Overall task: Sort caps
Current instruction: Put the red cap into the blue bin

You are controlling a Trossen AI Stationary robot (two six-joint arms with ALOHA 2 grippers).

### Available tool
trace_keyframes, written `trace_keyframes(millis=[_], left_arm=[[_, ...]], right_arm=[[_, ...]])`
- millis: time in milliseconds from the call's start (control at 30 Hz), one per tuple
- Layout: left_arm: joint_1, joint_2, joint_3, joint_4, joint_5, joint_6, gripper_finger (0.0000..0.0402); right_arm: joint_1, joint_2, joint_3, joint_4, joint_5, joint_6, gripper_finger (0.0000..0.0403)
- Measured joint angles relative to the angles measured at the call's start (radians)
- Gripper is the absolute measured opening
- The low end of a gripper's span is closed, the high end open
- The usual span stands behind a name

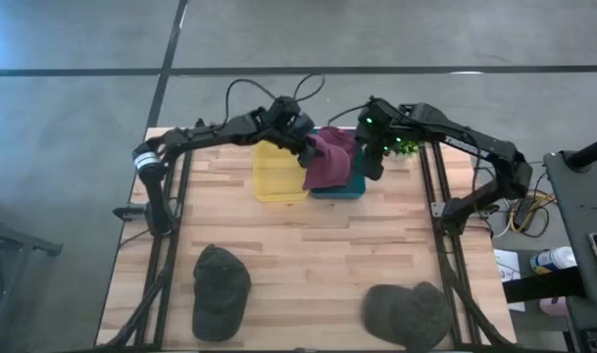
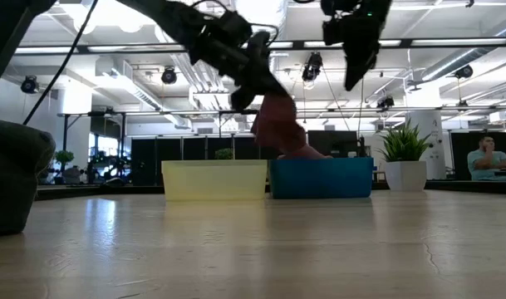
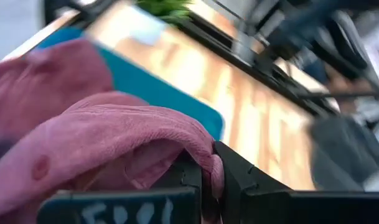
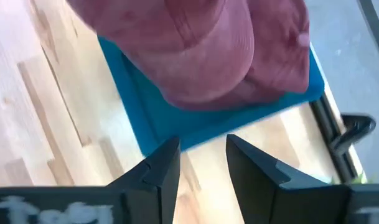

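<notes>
A maroon cap (image 1: 329, 160) hangs over the teal bin (image 1: 352, 188) at the far middle of the table, with my left gripper (image 1: 306, 149) shut on it. In the low view the cap (image 2: 277, 124) droops from the gripper into the bin (image 2: 321, 178). My right gripper (image 4: 203, 146) stands open just above the bin's right side (image 1: 373, 167), with nothing between its fingers. Two olive-grey caps lie crown up near the table's front edge, one at the left (image 1: 220, 289) and one at the right (image 1: 406, 314). My left gripper pinches a rolled edge of the maroon cap's cloth (image 3: 209, 163) between its two fingers. The fingers come slanting down from the table's left. The cap hangs slack below them, and its lower end (image 2: 298, 149) reaches into the teal bin.
A yellow bin (image 1: 278, 172) stands side by side with the teal one, on its left. A small green plant (image 1: 408, 147) sits behind my right gripper at the far right. Bare wood lies between the bins and the two olive-grey caps.
</notes>
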Motion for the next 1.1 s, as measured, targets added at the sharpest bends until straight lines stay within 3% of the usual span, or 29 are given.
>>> trace_keyframes(millis=[133, 300, 400, 600, 700, 800, 1100], left_arm=[[-0.003, 0.022, 0.153, -0.192, 0.078, 0.247, 0.0018], [-0.003, 0.053, 0.281, -0.378, 0.057, 0.589, 0.0018], [-0.009, 0.07, 0.319, -0.408, 0.05, 0.709, 0.0018], [-0.032, 0.089, 0.381, -0.442, 0.053, 0.791, 0.0018], [-0.036, 0.089, 0.383, -0.486, 0.048, 0.814, 0.0018], [-0.037, 0.089, 0.381, -0.534, 0.023, 0.819, 0.0018], [-0.038, 0.087, 0.371, -0.554, 0.014, 0.82, 0.0018]], right_arm=[[0.0, -0.095, -0.1, 0.009, 0.026, 0.028, 0.0113], [-0.006, -0.21, -0.206, 0.074, 0.047, 0.095, 0.0102], [-0.006, -0.257, -0.244, 0.101, 0.047, 0.134, 0.0095], [-0.013, -0.262, -0.307, 0.116, -0.013, 0.245, 0.0079], [-0.026, -0.246, -0.381, 0.194, -0.105, 0.36, 0.0071], [-0.045, -0.233, -0.489, 0.289, -0.116, 0.484, 0.007], [-0.068, -0.22, -0.685, 0.577, -0.163, 0.663, 0.0134]])
